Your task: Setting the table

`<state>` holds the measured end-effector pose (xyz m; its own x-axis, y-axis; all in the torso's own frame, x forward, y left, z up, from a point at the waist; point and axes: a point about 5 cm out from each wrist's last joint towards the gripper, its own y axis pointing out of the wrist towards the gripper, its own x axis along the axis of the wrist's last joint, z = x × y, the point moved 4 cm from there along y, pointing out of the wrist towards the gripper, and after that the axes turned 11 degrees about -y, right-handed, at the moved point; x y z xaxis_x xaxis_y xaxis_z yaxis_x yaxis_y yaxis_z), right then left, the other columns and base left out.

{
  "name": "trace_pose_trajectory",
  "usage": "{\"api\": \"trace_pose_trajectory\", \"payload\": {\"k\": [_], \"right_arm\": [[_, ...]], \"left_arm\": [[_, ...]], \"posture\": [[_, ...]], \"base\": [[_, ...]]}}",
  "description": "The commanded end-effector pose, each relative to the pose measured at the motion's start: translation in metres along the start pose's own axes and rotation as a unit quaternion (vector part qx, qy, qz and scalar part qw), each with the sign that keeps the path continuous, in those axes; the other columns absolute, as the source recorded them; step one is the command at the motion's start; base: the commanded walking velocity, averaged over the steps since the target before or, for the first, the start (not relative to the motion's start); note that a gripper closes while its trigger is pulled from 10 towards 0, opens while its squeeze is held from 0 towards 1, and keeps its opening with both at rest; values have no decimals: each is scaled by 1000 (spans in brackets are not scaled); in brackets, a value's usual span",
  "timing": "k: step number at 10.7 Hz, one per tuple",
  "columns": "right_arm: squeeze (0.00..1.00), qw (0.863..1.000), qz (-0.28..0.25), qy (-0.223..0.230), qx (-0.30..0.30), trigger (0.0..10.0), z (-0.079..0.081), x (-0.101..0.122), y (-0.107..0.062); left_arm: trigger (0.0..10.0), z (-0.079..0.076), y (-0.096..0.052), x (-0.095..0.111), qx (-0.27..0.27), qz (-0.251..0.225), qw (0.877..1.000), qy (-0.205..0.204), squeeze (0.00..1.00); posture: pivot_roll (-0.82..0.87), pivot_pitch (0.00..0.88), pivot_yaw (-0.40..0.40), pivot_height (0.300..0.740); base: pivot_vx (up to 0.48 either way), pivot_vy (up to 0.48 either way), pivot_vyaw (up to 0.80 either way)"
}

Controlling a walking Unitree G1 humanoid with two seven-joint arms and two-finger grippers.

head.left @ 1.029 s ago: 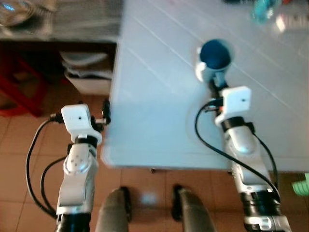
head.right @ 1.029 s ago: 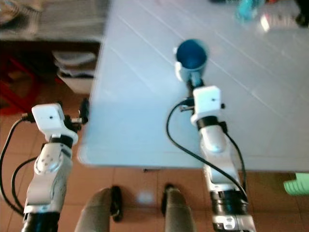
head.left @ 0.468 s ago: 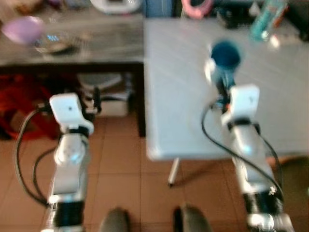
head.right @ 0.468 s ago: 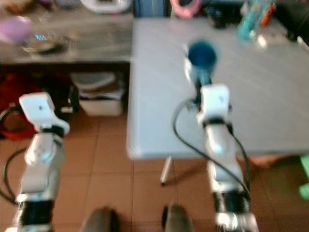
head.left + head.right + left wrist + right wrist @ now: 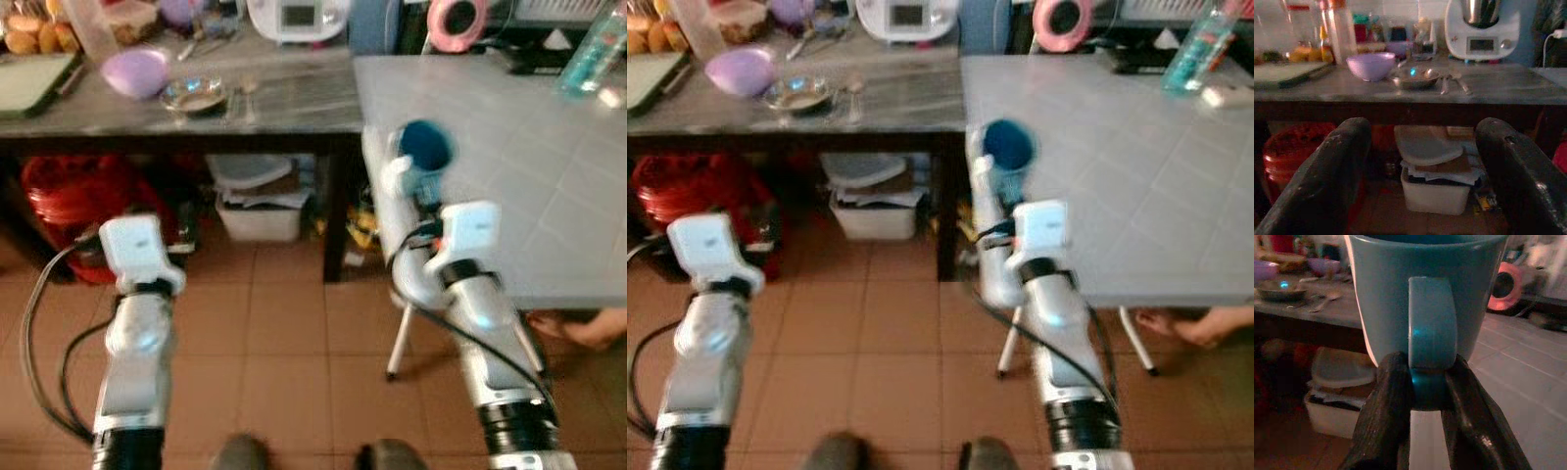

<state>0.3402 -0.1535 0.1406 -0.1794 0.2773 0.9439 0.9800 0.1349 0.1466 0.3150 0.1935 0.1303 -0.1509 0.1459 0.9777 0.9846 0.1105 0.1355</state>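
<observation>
Carry step: I have the right gripper (image 5: 1420, 396) clamped on the handle of the blue mug (image 5: 423, 157), upright above the white table's (image 5: 549, 176) near-left corner; left gripper (image 5: 1425, 166) open, idle; next, carry mug on left, off the table.

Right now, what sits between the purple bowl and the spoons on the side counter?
A shallow metal dish sits between the purple bowl and the spoons on the counter, clearest in the left wrist view.

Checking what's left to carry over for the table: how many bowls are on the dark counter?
2: a purple bowl and, beside it, a shallow metal bowl, both on the counter. More may be hidden in the clutter behind.
</observation>
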Motion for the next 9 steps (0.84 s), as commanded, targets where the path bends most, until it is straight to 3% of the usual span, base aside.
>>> {"api": "trace_pose_trajectory", "payload": {"k": [1,5,6,9], "right_arm": [[0,1000,-27,0,1,10000,-1,15,3],[0,999,-42,-14,10,10000,-3,23,4],[0,999,-41,-5,14,10000,0,23,4],[0,999,-38,-2,15,10000,0,22,3]], "left_arm": [[10000,-3,0,2,-6,-3,1000,2,0],[10000,-18,4,5,-21,-10,1000,-14,0],[10000,-21,4,5,-26,-11,999,-16,0],[10000,-31,5,8,-41,-16,999,-29,0]], "posture": [[-11,108,4,740],[-21,121,-6,740],[-23,122,-5,740],[-28,118,-4,740]], "base": [[435,0,0],[480,0,0],[480,0,800],[480,0,0]]}}
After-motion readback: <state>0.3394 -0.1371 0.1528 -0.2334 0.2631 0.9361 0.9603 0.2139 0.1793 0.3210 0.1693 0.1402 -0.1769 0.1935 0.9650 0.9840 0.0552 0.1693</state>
